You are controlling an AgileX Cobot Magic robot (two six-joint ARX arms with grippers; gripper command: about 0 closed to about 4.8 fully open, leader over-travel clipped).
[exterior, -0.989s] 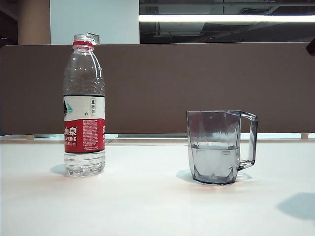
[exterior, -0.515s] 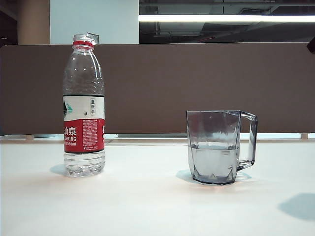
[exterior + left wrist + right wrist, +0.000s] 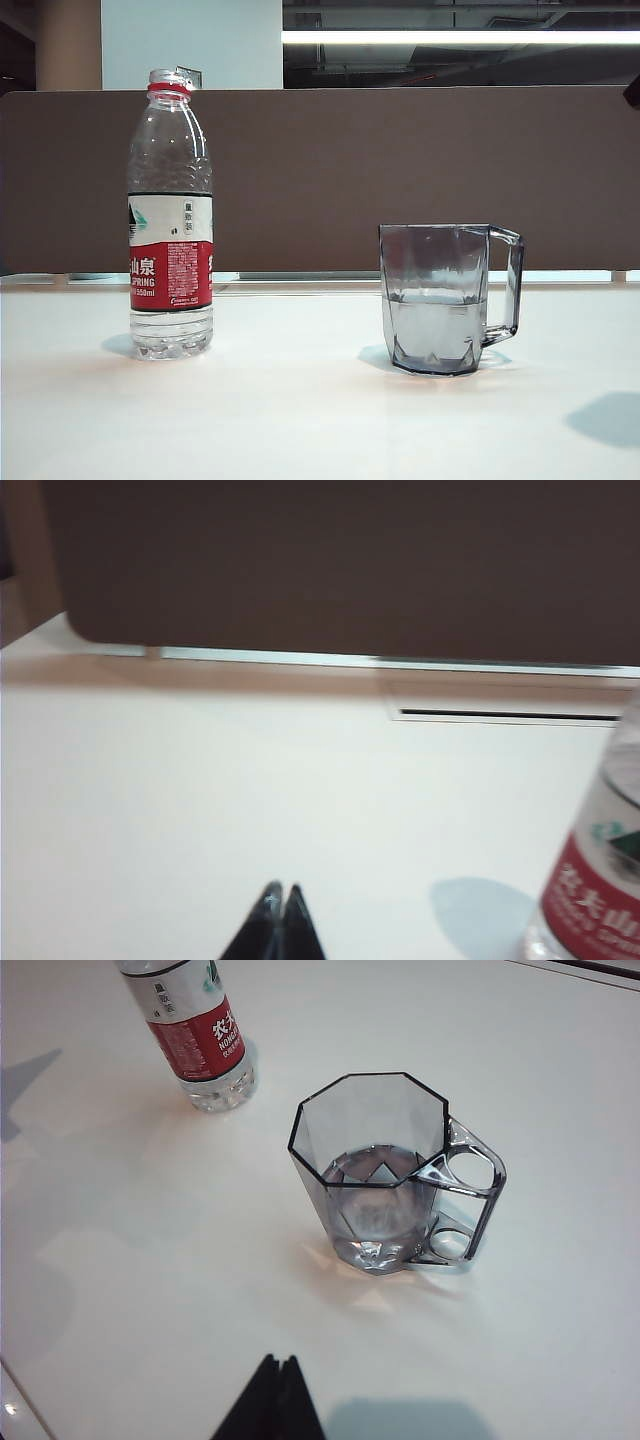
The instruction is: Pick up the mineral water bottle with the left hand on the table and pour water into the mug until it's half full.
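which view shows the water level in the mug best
The exterior view: side-on, the mug shows its water about half full. The right wrist view looks down into it, so the level is harder to judge. The left wrist view shows no mug.

Mineral water bottle (image 3: 170, 212) red label reads "山泉", "SPRING", "550ml"; right wrist view shows "农夫" and "NONGFU".

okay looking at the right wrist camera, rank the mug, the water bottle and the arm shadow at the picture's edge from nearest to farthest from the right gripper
1. The mug, about half full of water, stands just ahead of the shut right gripper.
2. The mineral water bottle stands beyond the mug, off to one side.
3. The grey shadow at the left edge lies farthest, to the left of the bottle.
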